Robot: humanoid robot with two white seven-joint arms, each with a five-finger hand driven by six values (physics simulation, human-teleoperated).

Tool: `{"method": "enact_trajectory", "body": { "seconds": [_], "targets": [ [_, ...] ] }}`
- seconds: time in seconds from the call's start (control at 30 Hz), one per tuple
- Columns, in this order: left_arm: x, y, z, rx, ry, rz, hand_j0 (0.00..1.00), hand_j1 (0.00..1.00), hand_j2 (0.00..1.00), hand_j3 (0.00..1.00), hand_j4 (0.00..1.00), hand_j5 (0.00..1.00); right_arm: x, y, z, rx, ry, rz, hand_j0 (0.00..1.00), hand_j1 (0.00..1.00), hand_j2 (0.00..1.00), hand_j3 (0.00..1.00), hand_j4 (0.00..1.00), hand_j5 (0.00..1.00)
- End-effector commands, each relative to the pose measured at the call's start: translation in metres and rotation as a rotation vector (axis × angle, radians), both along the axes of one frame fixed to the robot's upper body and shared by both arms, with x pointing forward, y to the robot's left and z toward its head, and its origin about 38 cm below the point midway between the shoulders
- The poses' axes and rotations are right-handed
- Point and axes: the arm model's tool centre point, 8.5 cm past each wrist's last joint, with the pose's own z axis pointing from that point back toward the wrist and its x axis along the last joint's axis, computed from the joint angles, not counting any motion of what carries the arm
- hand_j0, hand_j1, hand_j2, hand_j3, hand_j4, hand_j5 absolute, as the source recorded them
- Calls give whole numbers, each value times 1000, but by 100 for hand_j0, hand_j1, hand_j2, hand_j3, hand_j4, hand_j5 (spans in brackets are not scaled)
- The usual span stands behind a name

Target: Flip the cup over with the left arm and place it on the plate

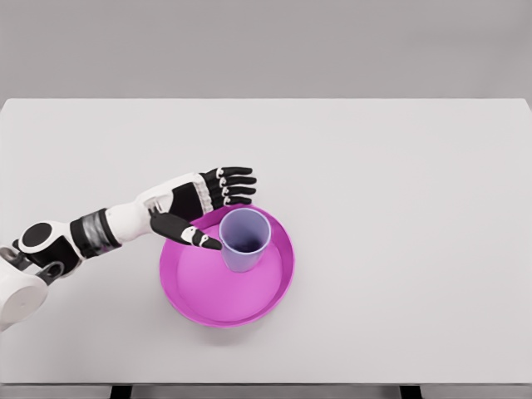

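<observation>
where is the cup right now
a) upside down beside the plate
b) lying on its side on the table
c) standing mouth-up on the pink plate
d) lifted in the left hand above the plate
c: the cup stands on the pink plate with its open mouth up, and the left hand is open beside it.

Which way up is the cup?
Upright. The cup stands on the plate, its open mouth facing up with the inside visible. The left hand is open beside it.

one view only, from the robot's head, looking steeply down and forward over a white table that fills most of the frame. its far edge sits high in the picture, grey backdrop beyond, near edge along the bottom.
</observation>
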Motion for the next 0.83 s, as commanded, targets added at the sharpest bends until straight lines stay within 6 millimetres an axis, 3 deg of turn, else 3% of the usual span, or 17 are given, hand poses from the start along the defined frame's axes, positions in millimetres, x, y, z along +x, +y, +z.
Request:
{"method": "enact_trajectory", "body": {
  "seconds": [0.0,0.17,0.47,0.6,0.67,0.8],
  "targets": [
    [1,4,2,-2,-1,7,100,100,100,100,100,100,0,0,0,0,0,0,100,100,100,100,100,100],
    [1,50,20,82,-33,60,100,100,100,100,100,100,1,0,0,0,-2,1,100,100,100,100,100,100],
    [10,64,48,72,-104,98,100,100,100,100,100,100,0,0,0,0,0,0,100,100,100,100,100,100],
    [18,94,80,129,-187,151,100,100,100,100,100,100,0,0,0,0,0,0,100,100,100,100,100,100],
    [20,106,92,264,-282,154,100,100,100,100,100,100,0,0,0,0,0,0,100,100,100,100,100,100],
    [23,104,100,251,-314,158,100,100,100,100,100,100,0,0,0,0,0,0,100,100,100,100,100,100]
  ]
}}
